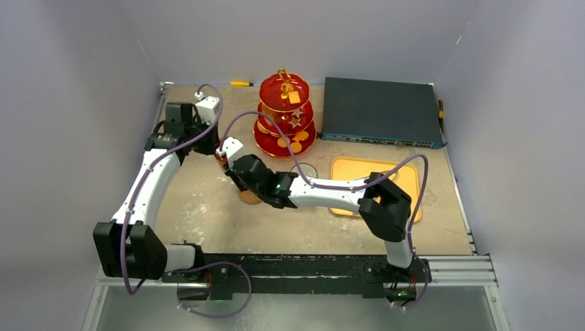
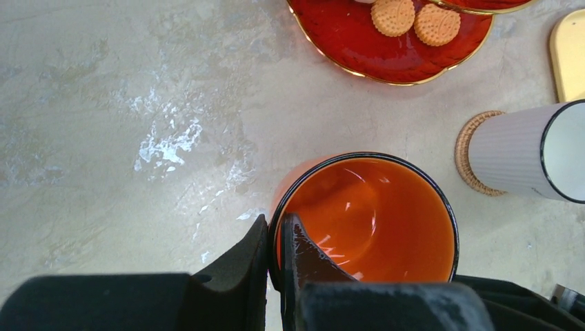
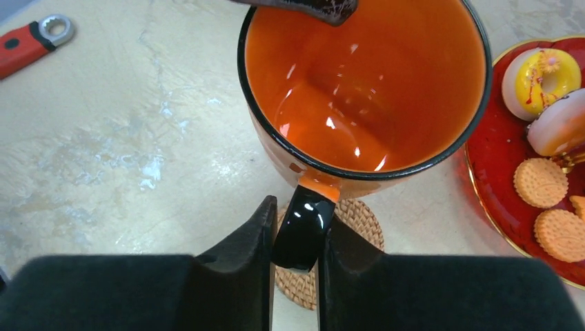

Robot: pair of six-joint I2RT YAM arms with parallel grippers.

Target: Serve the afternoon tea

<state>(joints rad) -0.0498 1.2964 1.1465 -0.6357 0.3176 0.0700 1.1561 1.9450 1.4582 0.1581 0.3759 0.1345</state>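
- Mottled pale-grey stone is what the desk appears to be made of, scuffed white in patches and closed in by plain grey walls.
- The left jaws are pinched shut on the rim of the orange mug, with one dark pad set inside the wall and one outside.
- The right jaws are closed on the mug's glossy black handle, which is pressed from both sides.
- The mug is thus held by both arms over a round woven coaster; it is lifted clear of it.
- A hand-over or joint placing of the mug is judged to be the step in hand. Next, one grip would need to be released without the mug being tipped.
- The mug is glazed, smooth and empty, with a black lip.
- Nearby, a ribbed white mug is seated on its own coaster, beside the red stand, whose glossy gold-edged plates are laid with dimpled round biscuits and an iced doughnut.
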